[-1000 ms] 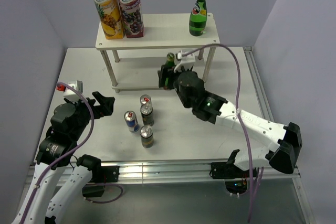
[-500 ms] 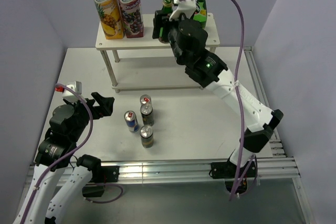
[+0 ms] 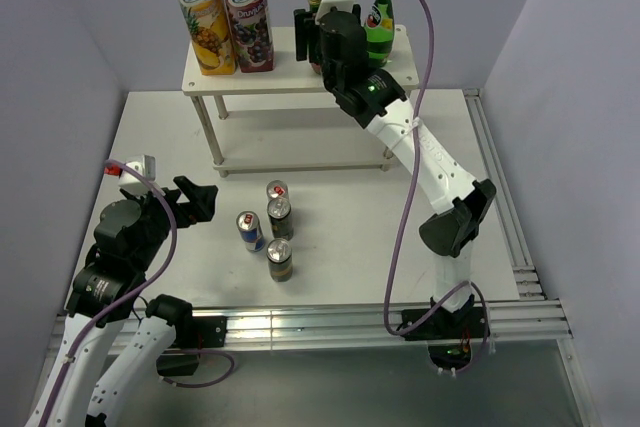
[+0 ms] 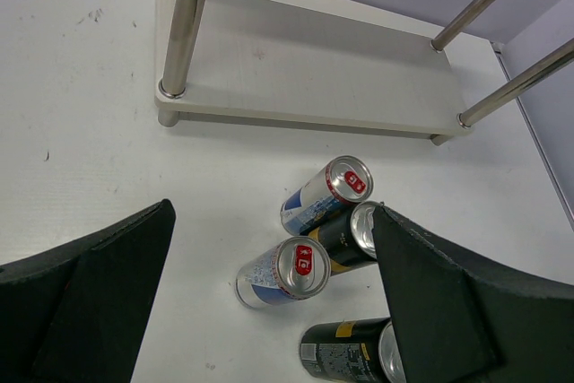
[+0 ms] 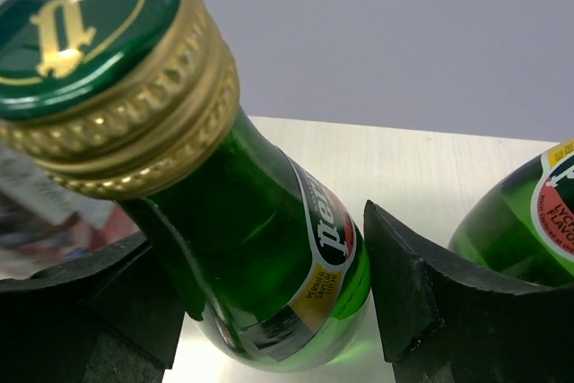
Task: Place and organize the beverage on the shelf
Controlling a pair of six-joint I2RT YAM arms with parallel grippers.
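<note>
Left gripper (image 4: 272, 221): held above the table (image 3: 400, 237) at the near left, its fingers spread wide with nothing between them.
Cans: four are stood upright in a tight cluster on the table, just ahead of the left gripper.
Blue cans: one blue-and-silver can (image 4: 282, 274) is seen at the left of the cluster and a second blue-and-silver can (image 4: 323, 193) at its far end, both with red tabs.
Dark cans: one dark can (image 4: 350, 235) is set between the two blue ones, touching them or nearly so, and another dark can (image 4: 354, 356) is placed nearest the arms.
Shelf (image 3: 290, 75): stood at the far side of the table, beyond the cans, which are well apart from it.
Lower board (image 3: 290, 147): no drinks are seen on it.
Right gripper (image 5: 269, 275): raised over the top board near its middle, its fingers closed against the sides of a green bottle.
Held green bottle (image 5: 260, 221): kept between the black pads, gold-and-green cap uppermost, base down at the top board; whether it rests on the board cannot be told.
Second green bottle (image 3: 378, 27): stood upright on the top board's right end, just beside the held one.
Cartons: a pineapple juice carton (image 3: 203, 17) and a dark-berry juice carton (image 3: 248, 12) are stood side by side, touching, on the left end of the top board.
</note>
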